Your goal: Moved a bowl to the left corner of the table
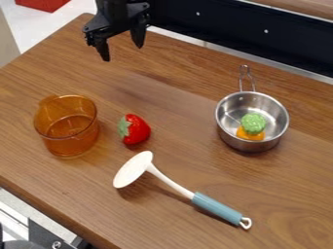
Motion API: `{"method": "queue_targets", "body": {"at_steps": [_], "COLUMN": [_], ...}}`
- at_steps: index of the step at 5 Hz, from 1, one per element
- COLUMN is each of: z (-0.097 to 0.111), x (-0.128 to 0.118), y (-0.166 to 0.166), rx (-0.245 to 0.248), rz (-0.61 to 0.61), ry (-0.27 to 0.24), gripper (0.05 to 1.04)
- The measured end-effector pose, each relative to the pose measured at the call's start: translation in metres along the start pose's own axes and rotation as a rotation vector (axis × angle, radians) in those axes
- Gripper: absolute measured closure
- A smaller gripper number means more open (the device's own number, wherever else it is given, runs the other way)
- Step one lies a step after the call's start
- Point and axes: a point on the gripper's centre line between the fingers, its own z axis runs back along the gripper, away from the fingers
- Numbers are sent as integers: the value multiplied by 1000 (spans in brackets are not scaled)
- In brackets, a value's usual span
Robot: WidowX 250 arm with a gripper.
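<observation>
Before closing on anything, get right over the wall of the amber bowl (67, 127), upright on the left part of the desk (189, 92). Step in hand, at a good guess: going to get the bowl. Pincer (123, 53) up near the far edge, spread wide, with nothing in it, and well apart from the bowl. Come over high, then go down slow. Pinch just one bit of the wall near the rim, one finger in and one finger out. (Likely too fat a bowl to grab all the way around!) Hold snug, but not too hard, in case of slippery sides. Lift straight up, keep it flat, then go to the left corner and set it down soft, with no part over the edge.

Mind the toy strawberry (135, 129), just beside the bowl and easy to bump or roll. Near both, a white ladle with a blue handle (200, 200), lying down, so best not to swing low over that side. Well apart from the bowl, a steel saucepan (250, 146), with a green toy (253, 123) and an orange toy (250, 134) inside. Not likely to get in the way.
</observation>
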Motion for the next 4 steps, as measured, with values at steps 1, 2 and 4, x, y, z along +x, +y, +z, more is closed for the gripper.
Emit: {"method": "queue_targets", "body": {"at_steps": [1, 2, 4], "z": [-13, -18, 1], "x": [-8, -33, -83], "y": [6, -6, -42], "rx": [30, 35, -69], "rz": [0, -11, -226], "ry": [30, 8, 81], "gripper": [83, 83, 83]}}
